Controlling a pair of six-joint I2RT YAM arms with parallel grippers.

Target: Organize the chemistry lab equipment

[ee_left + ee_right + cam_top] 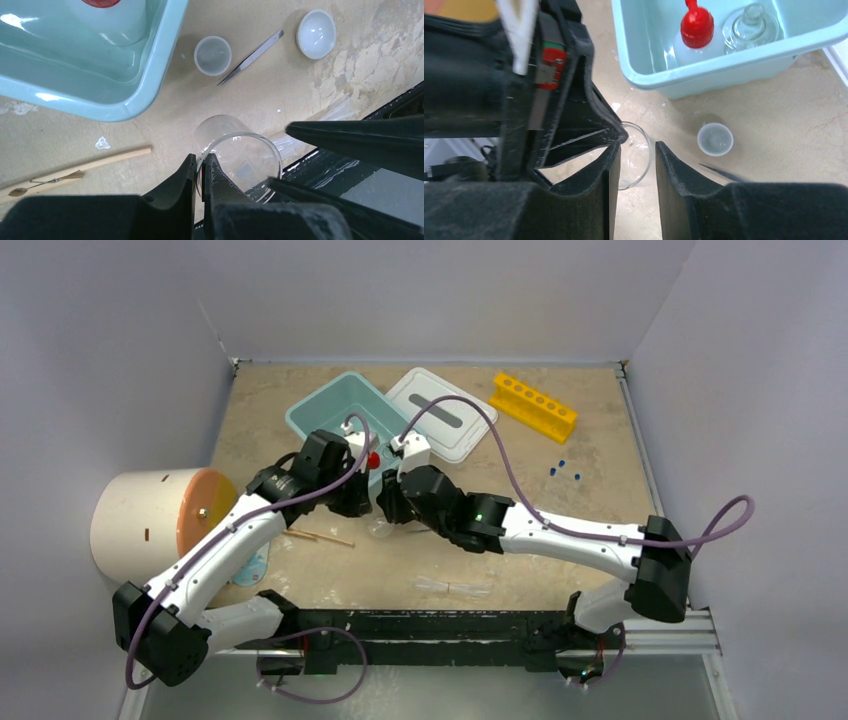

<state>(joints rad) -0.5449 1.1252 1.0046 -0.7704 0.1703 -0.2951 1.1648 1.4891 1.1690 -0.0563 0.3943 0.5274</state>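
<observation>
Top view: wrists bunched at corner of teal tub [330, 405], hiding both finger pairs. Cream cylinder [135, 520] part-covered by left arm. Squeeze bottle [694, 37] stands in tub; glass item beside it unclear.

Left gripper [202, 162] pinched tight on rim of clear beaker [235, 145], just off tub corner; base hidden, table contact unclear. Right gripper [638, 150] jaws apart, beaker rim in gap, nothing held.

Table [560, 530] tan, mottled; walls [110, 340] pale grey. Loose near tub: wooden sticks [95, 162], tweezers [252, 56], white bowl [316, 34], small clear cup [213, 55].
</observation>
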